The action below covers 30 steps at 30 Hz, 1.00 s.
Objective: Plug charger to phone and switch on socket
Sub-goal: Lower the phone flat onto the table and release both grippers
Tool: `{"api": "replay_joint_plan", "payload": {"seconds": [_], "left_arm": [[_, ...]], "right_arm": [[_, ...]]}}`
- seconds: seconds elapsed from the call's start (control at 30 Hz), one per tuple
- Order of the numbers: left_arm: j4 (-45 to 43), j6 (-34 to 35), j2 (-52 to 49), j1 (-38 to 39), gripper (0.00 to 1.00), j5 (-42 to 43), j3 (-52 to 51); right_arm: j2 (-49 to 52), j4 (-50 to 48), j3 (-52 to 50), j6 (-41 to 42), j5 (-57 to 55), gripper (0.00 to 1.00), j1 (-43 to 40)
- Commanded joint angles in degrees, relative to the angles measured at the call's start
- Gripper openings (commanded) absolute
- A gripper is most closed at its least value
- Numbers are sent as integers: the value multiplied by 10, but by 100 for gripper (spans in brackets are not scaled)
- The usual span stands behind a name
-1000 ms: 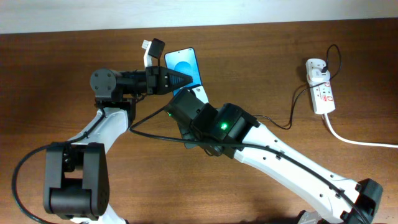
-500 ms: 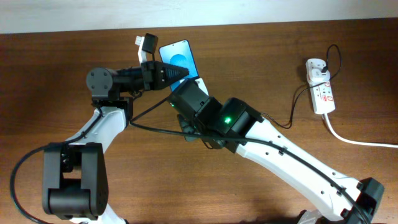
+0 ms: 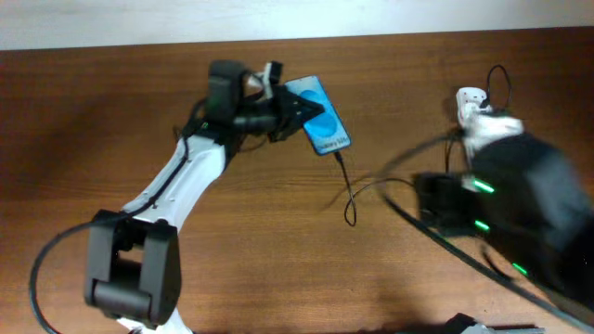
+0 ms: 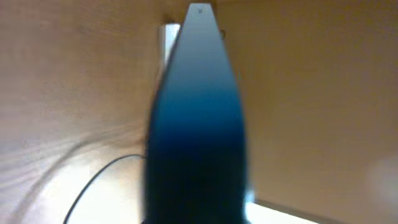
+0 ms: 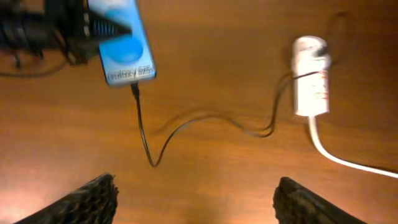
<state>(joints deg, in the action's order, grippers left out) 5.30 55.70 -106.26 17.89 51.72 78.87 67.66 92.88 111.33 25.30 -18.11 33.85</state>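
The phone (image 3: 320, 118), its screen bright blue, is held above the table with my left gripper (image 3: 299, 109) shut on its upper end. It also shows in the right wrist view, where the phone (image 5: 126, 48) has the charger's plug tip (image 5: 133, 88) at its bottom edge, apparently inserted. The thin black charger (image 5: 186, 123) loops across the table to the socket (image 5: 310, 84). My right gripper (image 5: 196, 199) is open wide over bare wood with nothing between its fingers. In the left wrist view the phone (image 4: 196, 124) is edge-on and blurred, hiding the fingers.
A thick white cord (image 5: 339, 158) runs from the socket toward the right edge. My right arm (image 3: 524, 204) is a blur on the right side of the table, partly covering the socket (image 3: 475, 104). The table's far edge meets a pale wall.
My right gripper has opened, let go near the phone and swung away to the right. My left arm carried the phone rightward and turned it, with the cable trailing from it.
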Motion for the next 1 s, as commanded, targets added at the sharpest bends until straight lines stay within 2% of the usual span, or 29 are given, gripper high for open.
{"api": "replay_joint_plan", "payload": {"seconds": [0.0,0.07,0.13,0.17,0.23,0.27,0.4,0.57,0.63,0.67,0.73,0.83,0.97], "left_arm": [[139,-221,-51,9,0,-54,134],[188,-276,-95,-9,0,3,148],[252,-390,-147,-30,0,49,148],[291,-449,-172,-36,0,47,148],[340,-497,-196,-38,0,12,148],[360,-510,-204,-38,0,-21,148],[371,-541,-223,-38,0,-19,148],[375,-540,-279,-38,0,-19,148],[375,-539,-283,-38,2,-37,147],[375,-537,-283,-38,4,-54,147],[376,-508,-283,-38,17,-99,147],[377,-508,-283,-38,37,-103,147],[384,-508,-283,-38,58,-115,147]], "right_arm": [[-43,-11,3,0,-21,90,-29],[-61,-23,3,1,-21,91,-32],[-57,-29,2,1,-21,92,-32],[-50,-30,2,1,-21,92,-32],[-32,-30,2,1,-21,92,-32],[-20,-30,2,1,-21,92,-32],[21,-27,2,3,-19,91,-32],[51,-23,2,7,-19,92,-32],[51,-22,2,7,-19,96,-32],[50,-22,2,7,-19,97,-32],[50,-23,2,24,-19,98,-32],[50,-24,2,42,-19,99,-32],[50,-25,2,42,-19,100,-32]]}}
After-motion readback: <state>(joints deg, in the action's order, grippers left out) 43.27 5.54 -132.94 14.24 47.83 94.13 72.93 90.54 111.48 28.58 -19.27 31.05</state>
